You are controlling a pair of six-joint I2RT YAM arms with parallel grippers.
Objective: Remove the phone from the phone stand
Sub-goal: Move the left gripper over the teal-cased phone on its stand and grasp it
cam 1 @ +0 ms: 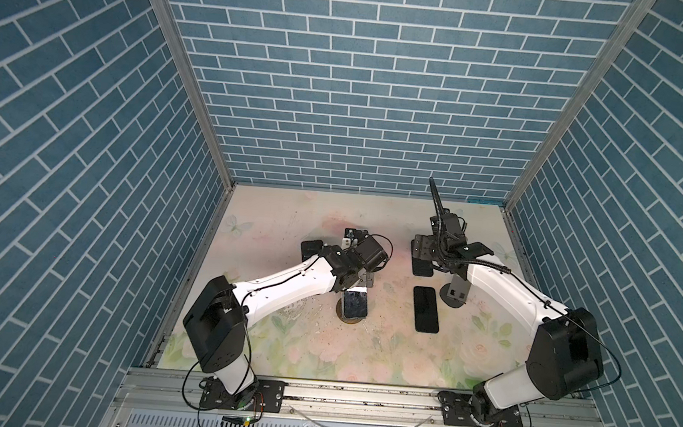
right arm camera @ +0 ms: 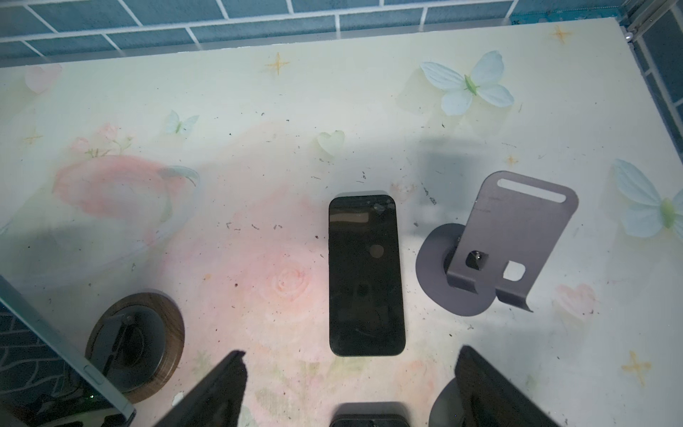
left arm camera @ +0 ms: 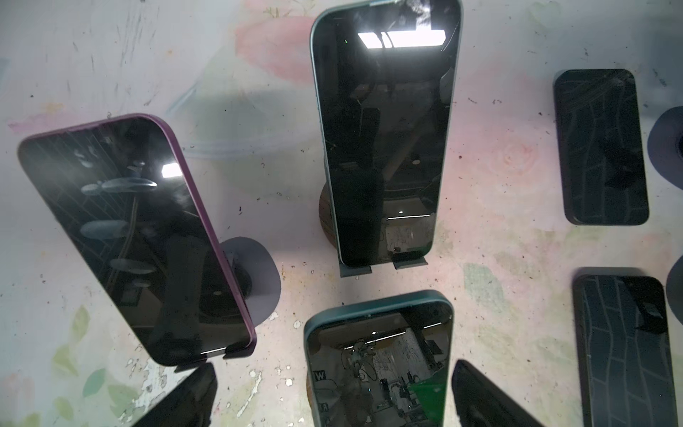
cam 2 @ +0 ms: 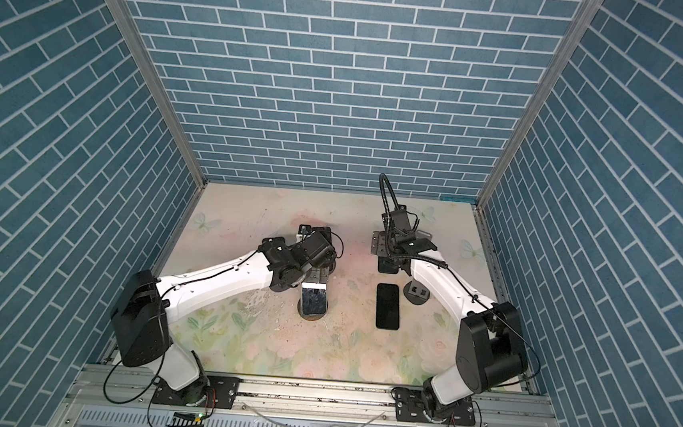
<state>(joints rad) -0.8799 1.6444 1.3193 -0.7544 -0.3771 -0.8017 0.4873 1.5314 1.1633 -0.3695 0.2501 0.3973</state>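
Now blk phone (right arm camera: 366, 277) flat nr grey stand (right arm camera: 513, 236).

Glossy black glass, mirror-smooth, on the flat phone (right arm camera: 366, 273) and on the propped phone (left arm camera: 384, 140); finger-smeared gloss on the purple-edged phone (left arm camera: 136, 236). Matt grey sheet metal for the bent stand (right arm camera: 517, 236); dark wood grain around the round stand base (right arm camera: 136, 340). Smooth printed floral tabletop (right arm camera: 258, 111) with a faint sheen, scuffed and flaked in places; matt brick-print walls (cam 1: 342, 77).
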